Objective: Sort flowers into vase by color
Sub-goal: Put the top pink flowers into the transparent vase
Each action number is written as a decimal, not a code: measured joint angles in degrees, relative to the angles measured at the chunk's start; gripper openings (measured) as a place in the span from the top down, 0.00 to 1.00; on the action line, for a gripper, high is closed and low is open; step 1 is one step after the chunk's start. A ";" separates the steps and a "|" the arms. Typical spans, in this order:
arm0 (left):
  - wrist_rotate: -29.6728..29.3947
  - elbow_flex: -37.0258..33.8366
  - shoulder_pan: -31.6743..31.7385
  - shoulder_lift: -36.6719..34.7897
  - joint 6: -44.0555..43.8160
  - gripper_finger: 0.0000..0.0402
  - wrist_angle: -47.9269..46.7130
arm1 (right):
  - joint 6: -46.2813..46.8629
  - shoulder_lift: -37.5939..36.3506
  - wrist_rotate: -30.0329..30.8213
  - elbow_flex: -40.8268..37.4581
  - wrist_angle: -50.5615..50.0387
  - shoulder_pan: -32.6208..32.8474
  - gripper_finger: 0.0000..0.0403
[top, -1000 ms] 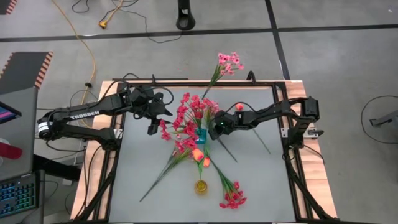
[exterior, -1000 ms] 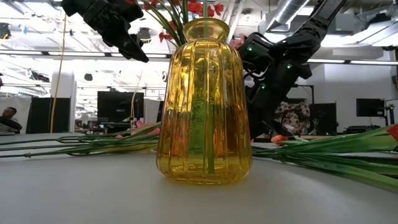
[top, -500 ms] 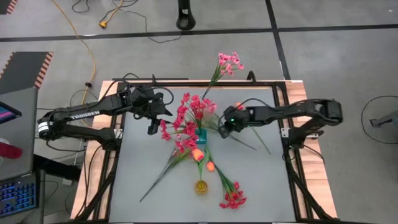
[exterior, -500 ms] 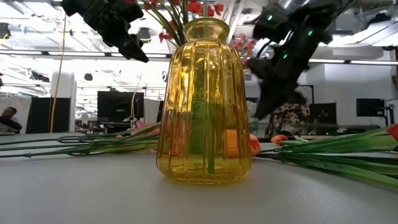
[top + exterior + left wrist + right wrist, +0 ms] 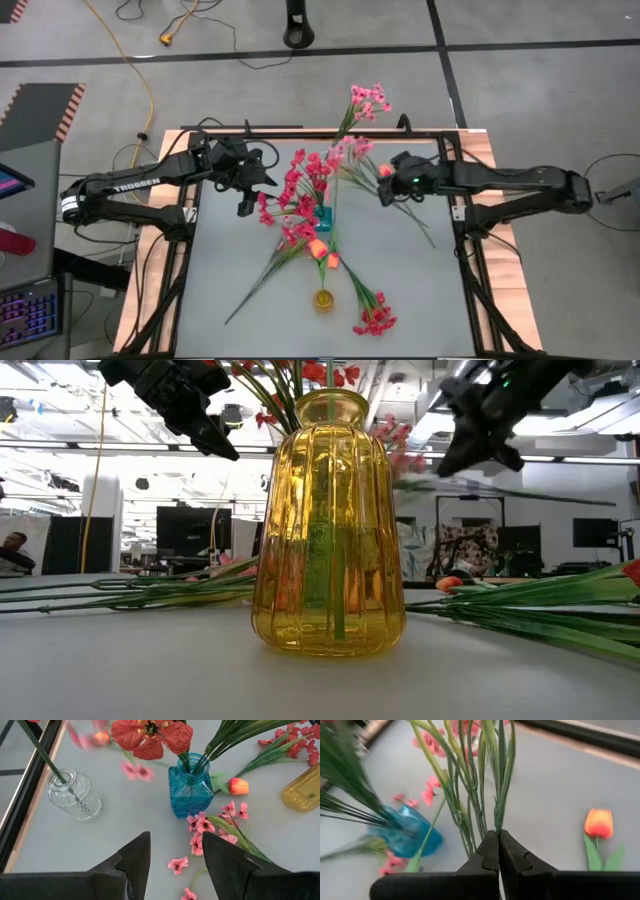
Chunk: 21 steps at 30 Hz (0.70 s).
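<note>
Three vases stand on the grey table: a blue vase near frame centre in the high view, crowded with red flowers; a yellow vase at lower centre, with green stems visible inside it in the low view; and a clear vase with one stem, seen upper left in the left wrist view.

Right gripper, right of centre in the high view, has its fingers pressed together on the green stems of a light-pink spray; the blossoms point toward upper centre and the spray is lifted off the table, visible upper right in the low view.

Left gripper, left of centre, hangs above the table beside the red flowers with fingers spread and nothing between them.

Loose on the table: an orange bud just beside the right gripper, an orange bud between the blue and yellow vases, and a deep-pink spray at lower right of centre; another pink spray at the upper table edge stands in the clear vase.
</note>
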 joint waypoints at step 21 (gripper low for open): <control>0.00 0.00 0.00 0.00 0.00 0.58 0.04 | -10.32 -18.74 7.36 0.09 9.09 -0.01 0.94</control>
